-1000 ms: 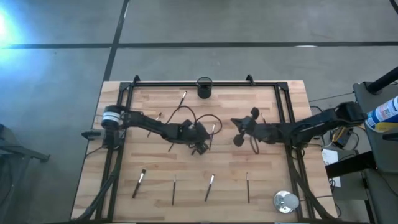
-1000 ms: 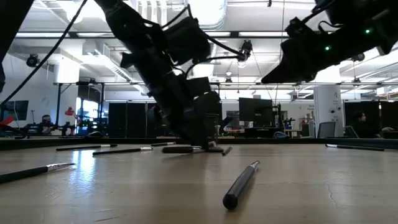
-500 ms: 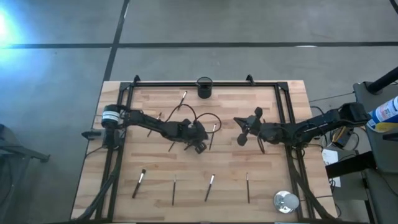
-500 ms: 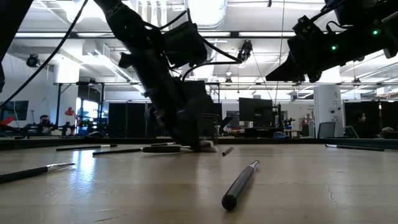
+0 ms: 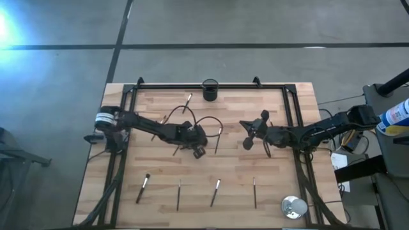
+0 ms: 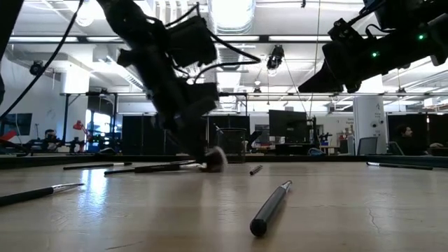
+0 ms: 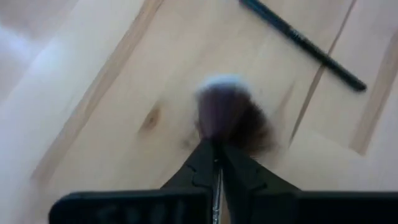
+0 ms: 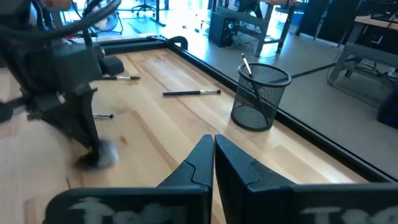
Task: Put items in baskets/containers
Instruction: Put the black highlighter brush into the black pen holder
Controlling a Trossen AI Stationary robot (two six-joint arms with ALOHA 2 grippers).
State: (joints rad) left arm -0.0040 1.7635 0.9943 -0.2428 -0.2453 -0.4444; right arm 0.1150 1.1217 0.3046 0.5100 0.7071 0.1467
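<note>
My left gripper is at the table's middle, shut on a brush with a fluffy dark, pale-tipped head. That head shows beside the fingers just above the tabletop in the low view. My right gripper hangs shut and empty above the table, right of the middle. The black mesh cup stands at the far edge with a brush leaning in it. Several thin brushes lie flat: one near the cup, several in a row near the front. My left gripper pinches the brush between its two fingertips, just behind the fluffy head. The fingers slant down from the table's left. The head sticks out past the fingertips, down at the tabletop; the fingers hide the handle, and I cannot tell whether the head touches the wood.
A round silver disc lies at the near right corner. A black frame rail runs along the far edge and down both sides. A dark brush lies just beyond my left gripper. Cables loop over the left arm.
My left gripper has shut on the fluffy-headed brush and has drawn a little toward the table's left edge, taking the brush head along just above the wood.
</note>
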